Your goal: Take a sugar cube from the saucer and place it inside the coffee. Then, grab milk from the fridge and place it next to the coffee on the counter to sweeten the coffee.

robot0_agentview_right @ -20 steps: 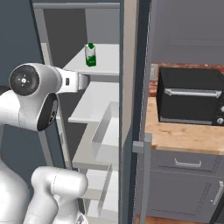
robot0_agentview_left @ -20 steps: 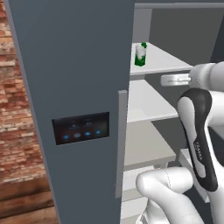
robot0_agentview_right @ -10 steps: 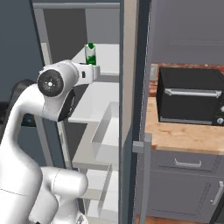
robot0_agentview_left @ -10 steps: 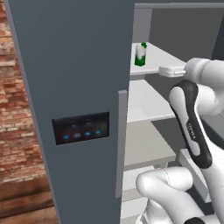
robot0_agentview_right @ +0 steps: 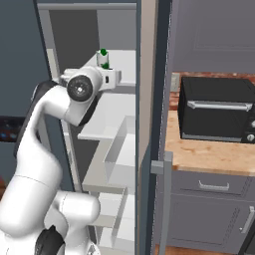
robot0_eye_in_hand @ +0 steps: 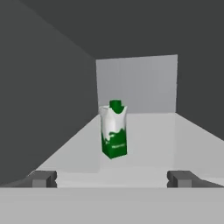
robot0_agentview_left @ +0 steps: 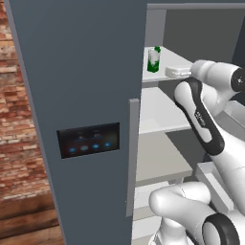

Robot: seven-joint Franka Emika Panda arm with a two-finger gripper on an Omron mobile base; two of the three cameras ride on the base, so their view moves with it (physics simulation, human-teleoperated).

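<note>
- milk point(robot0_eye_in_hand: 113, 130): white carton, green splashed markings, green cap
- fridge point(robot0_agentview_left: 86, 86): slate-grey door, dark panel with blue lights, pale grey handle, white shelves
- counter point(robot0_agentview_right: 209, 154): light wood grain over grey cabinets
- oven point(robot0_agentview_right: 215, 109), far right: black
- wall point(robot0_agentview_left: 21, 134), left: red-brown brick

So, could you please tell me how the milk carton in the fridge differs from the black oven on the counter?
The milk carton is small, white with green markings and a green cap; the black oven is far larger, dark, with a grey bar handle. The carton stands on a white upper shelf inside the open fridge; the oven sits on the wood-grain counter beside it. The carton is taller than wide, the oven wider than tall. Both stand upright.
</note>
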